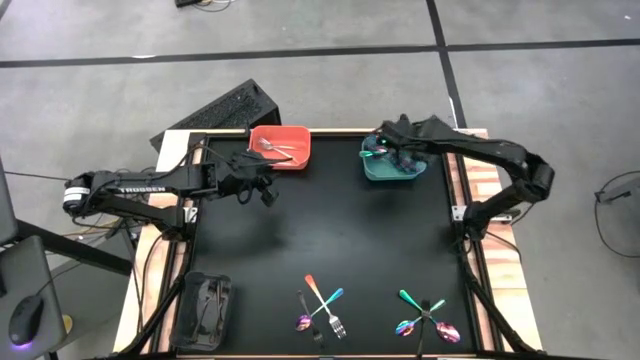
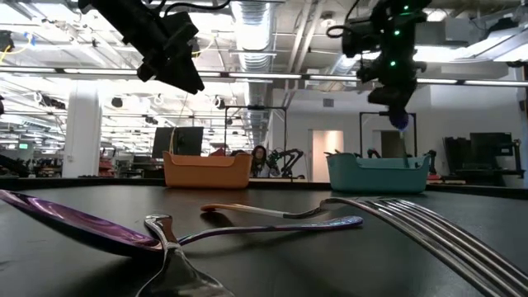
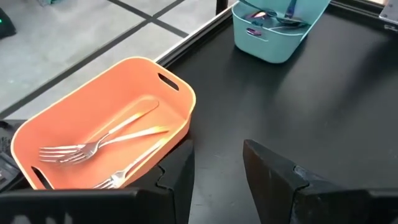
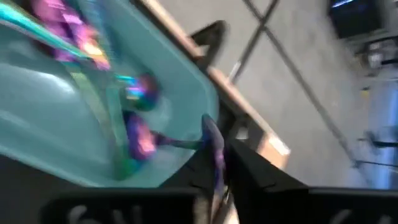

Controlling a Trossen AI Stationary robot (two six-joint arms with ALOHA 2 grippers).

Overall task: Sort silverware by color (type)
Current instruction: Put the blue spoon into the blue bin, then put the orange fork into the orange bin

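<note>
My right gripper point(image 1: 385, 150) hangs over the teal bin point(image 1: 405, 175) at the far right, shut on an iridescent purple piece of silverware point(image 4: 216, 152). More rainbow pieces point(image 4: 93, 50) lie inside that bin. My left gripper point(image 3: 217, 180) is open with nothing between its fingers. It hovers above the mat just on the near side of the red bin point(image 1: 298, 135), which holds silver forks point(image 3: 93, 146). Two crossed clusters of silverware point(image 1: 322, 308) point(image 1: 428, 320) lie on the mat by the table's near edge. My right gripper pinches the iridescent piece's thin purple shaft point(image 4: 217, 163) between its two fingers, slanting down from above the teal bin's rim. The piece is lifted off the table and reaches from the fingers down toward the bin's inside. Blur hides which end is held.
A black bin point(image 1: 205, 310) stands at the near left corner. A dark speckled box lies off the table's far left corner. The black mat's middle point(image 1: 320, 230) lies bare between the bins and the near clusters. In the low view a purple spoon point(image 2: 74, 219) and a fork point(image 2: 429, 231) lie close.
</note>
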